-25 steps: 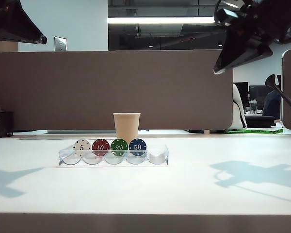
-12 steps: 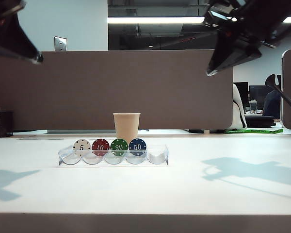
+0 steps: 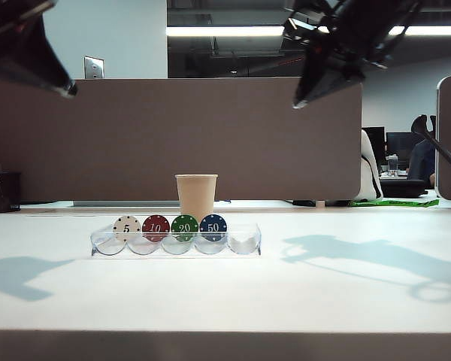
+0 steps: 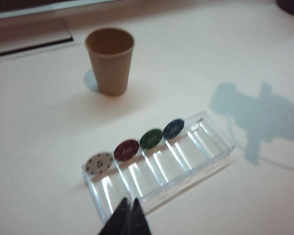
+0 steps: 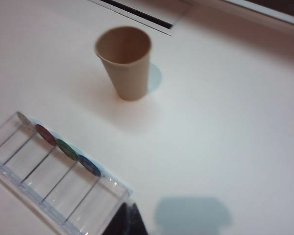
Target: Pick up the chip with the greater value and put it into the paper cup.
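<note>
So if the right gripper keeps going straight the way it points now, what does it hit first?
Probably the paper cup or the table by it: the shut right gripper hangs high, aimed forward over and past the tray's empty end slot, beside the blue 50 chip. Depth is uncertain.

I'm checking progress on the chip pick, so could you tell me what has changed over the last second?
The right gripper has swung leftward toward the middle, still high above the table and shut on nothing. The left gripper has shifted slightly, also high and shut. Their shadows have slid along with them. The blue 50 chip remains in the clear tray, and the paper cup stands unmoved behind it.
</note>
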Robot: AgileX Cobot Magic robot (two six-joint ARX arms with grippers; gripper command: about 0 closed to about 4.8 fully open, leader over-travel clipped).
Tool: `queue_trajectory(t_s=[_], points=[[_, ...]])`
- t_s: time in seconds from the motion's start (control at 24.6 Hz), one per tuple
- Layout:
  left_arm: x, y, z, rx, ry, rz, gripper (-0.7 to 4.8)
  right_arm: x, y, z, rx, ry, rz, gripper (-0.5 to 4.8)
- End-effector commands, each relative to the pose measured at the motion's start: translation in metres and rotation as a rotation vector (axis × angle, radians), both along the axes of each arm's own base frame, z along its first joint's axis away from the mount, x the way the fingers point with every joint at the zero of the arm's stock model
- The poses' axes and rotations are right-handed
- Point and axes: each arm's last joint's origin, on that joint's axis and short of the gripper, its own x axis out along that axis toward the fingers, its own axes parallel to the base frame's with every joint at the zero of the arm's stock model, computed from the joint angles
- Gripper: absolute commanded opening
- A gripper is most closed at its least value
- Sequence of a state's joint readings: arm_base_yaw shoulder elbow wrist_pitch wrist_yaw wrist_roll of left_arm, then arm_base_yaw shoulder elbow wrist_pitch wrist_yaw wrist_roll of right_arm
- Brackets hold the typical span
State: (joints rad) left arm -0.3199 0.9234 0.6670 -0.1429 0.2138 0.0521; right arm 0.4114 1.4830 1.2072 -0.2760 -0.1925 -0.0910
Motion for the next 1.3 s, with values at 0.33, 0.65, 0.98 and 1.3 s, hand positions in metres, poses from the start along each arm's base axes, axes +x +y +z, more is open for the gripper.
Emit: queue_trajectory(t_s=[0.33,0.65,0.98,1.3], points=[[0.0,-0.001,0.003,-0.017,-0.019,-0.035,-0.06,0.038,0.018,0.005,-0.21,-0.143,0.221,-0.01],[0.001,-0.002,0.003,-0.027,-0.019,-0.058,-0.06,0.079,0.04,-0.044,-0.15,-0.231,0.387,-0.01],[0.001,-0.002,0.003,-0.026,-0.017,-0.058,-0.06,0.092,0.045,-0.066,0.008,-0.258,0.584,-0.01],[0.0,-0.002,0.001,-0.02,0.003,-0.058,-0.06,0.105,0.017,-0.081,0.117,-0.201,0.668,-0.01]])
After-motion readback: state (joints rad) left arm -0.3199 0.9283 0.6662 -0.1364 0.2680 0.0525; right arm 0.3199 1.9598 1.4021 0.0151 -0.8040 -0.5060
